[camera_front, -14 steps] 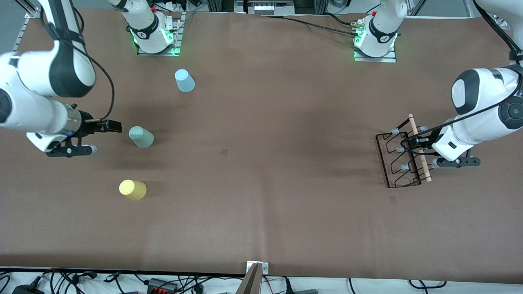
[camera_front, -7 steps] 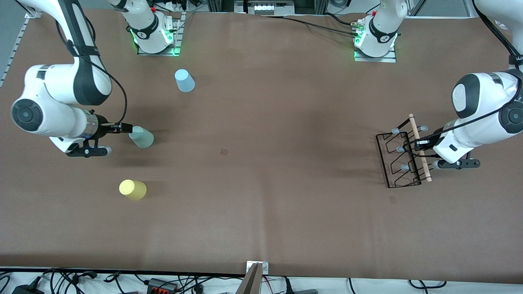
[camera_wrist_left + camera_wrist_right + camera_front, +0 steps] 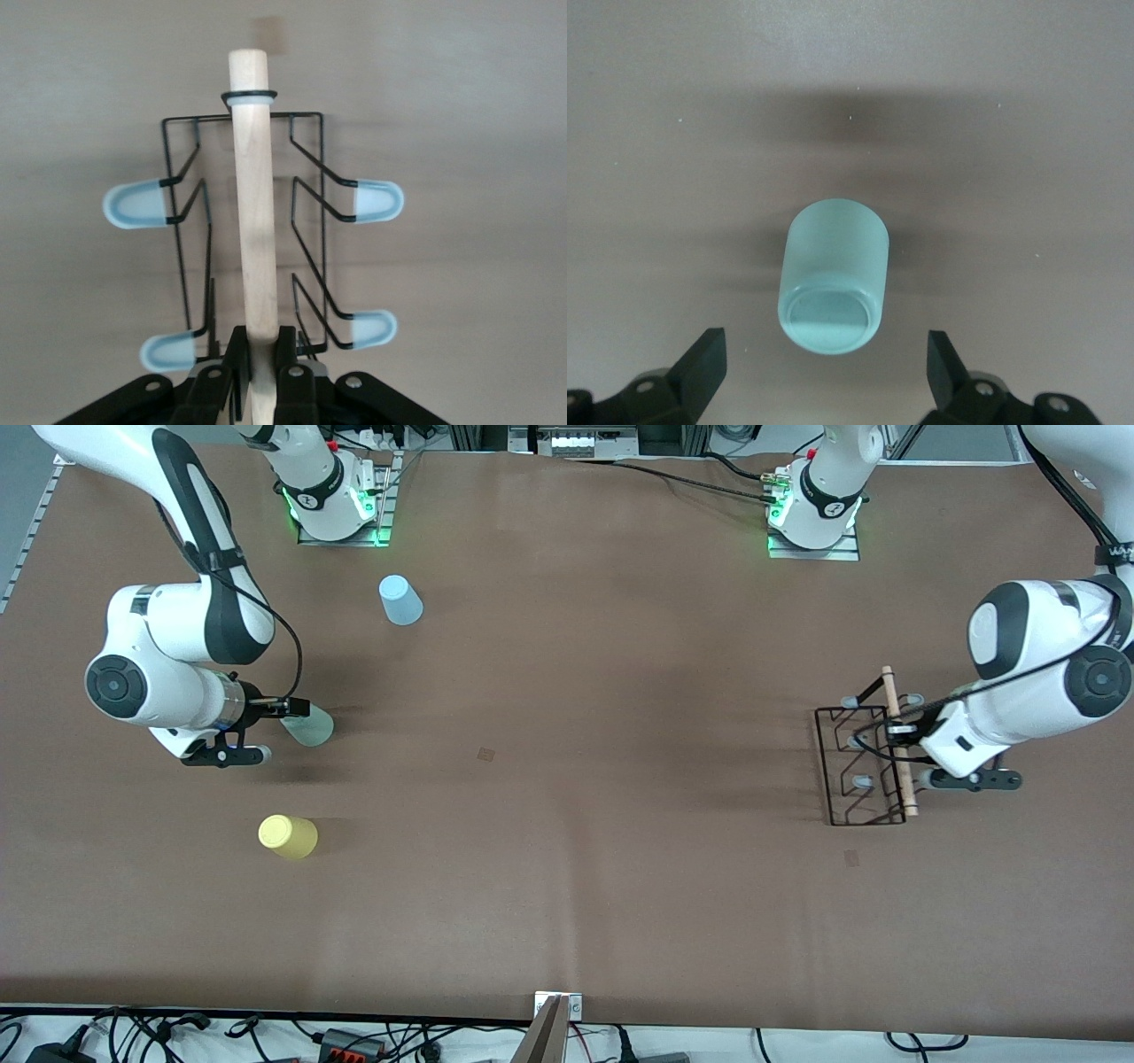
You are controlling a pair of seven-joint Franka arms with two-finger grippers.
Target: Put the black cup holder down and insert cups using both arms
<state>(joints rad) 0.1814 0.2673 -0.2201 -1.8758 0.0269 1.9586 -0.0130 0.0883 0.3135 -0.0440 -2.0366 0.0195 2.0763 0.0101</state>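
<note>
Front view: the black cup holder (image 3: 864,766) stands at the left arm's end of the bench (image 3: 567,868), the left claw (image 3: 897,732) clamped on its wooden rod (image 3: 897,744). The right claw (image 3: 297,708) is at the sage green cup (image 3: 310,726), which it partly hides. The yellow cup (image 3: 287,836) sits nearer the camera, the light blue cup (image 3: 400,600) farther. All 3 cups stand upside down, none on a prong, so the holder's placing and every insertion remain.

Left wrist view: fingers together on the rod; 4 grey-blue tips (image 3: 135,205) show, the rest cut off.

Right wrist view: fingers (image 3: 700,361) wide apart, either side of the green cup, untouched.
</note>
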